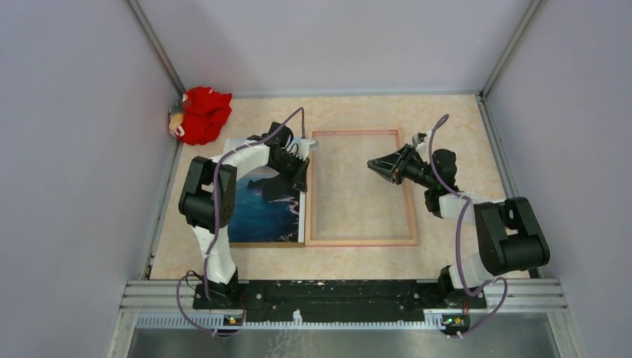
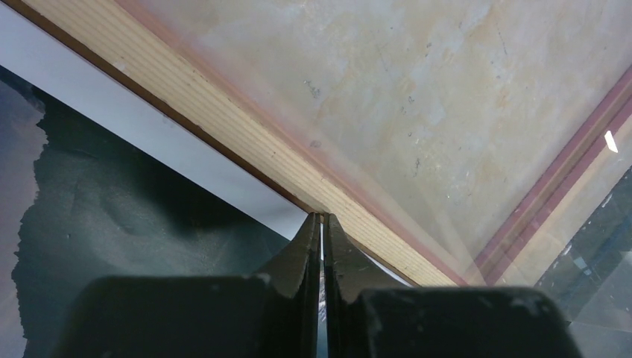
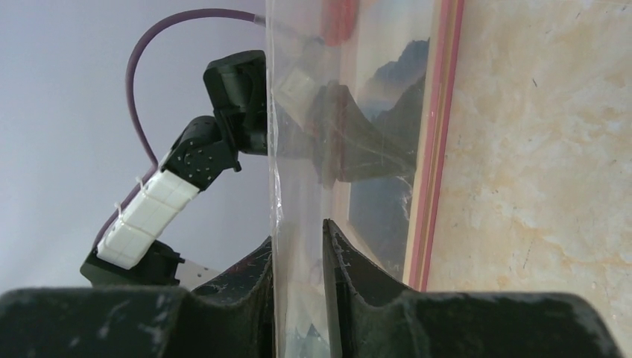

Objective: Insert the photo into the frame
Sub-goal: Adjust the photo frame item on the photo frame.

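The right gripper (image 3: pixel 298 231) is opening around a clear sheet (image 3: pixel 298 149) tilted up above the frame (image 1: pixel 363 242). The left gripper (image 2: pixel 322 218) is shut at the frame's left edge. The photo (image 1: pixel 261 205) lies just left of the frame.

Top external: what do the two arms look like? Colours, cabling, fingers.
Left arm: white links, black joints. Right arm: mostly black, some white links. A purple cable loops along each. Fingers black, tapered, scuffed.
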Controlling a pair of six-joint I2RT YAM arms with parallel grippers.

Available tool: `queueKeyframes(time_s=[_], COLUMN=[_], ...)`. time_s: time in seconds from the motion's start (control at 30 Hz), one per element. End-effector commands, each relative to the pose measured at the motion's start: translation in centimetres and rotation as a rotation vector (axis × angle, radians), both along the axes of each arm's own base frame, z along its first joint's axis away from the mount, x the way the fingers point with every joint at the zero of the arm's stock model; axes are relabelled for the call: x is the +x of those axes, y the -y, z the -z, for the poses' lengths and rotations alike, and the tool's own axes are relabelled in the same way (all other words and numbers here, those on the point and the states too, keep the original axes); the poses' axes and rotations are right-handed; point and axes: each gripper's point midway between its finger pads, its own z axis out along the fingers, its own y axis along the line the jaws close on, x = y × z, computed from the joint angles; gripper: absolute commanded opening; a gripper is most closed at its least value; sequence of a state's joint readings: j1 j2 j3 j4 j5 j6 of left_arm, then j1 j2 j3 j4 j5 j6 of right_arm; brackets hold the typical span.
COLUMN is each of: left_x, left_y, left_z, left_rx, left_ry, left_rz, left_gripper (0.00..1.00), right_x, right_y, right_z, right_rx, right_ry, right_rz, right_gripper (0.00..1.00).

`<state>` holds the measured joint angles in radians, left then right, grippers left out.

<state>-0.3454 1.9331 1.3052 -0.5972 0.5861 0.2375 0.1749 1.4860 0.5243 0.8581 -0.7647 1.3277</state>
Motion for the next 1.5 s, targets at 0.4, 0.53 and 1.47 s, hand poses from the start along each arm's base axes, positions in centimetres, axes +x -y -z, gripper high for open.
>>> queueKeyframes(time_s=[0.4,0.53,1.47], left_x=[-0.1,-0.1,-0.5], left_y=[0.0,0.0,-0.3], left_z=[1.4,1.4,1.8], left_rx=[0.037,0.036,0.046], left_ry=[0.005,0.006,0.001], left_rz=[0.017,0.017,0.026], left_gripper=[0.08,0.08,0.06], right_x=[0.2,0.2,0.0], right_y=[1.5,2.0,5.7], right_z=[3.0,4.1,6.5], right_rx=[-0.4,-0.456,-0.725], right_ry=[0.029,0.014,-0.045], right_rz=[-0.091,-0.095,-0.034], right_gripper=[0.55,0.6,0.99])
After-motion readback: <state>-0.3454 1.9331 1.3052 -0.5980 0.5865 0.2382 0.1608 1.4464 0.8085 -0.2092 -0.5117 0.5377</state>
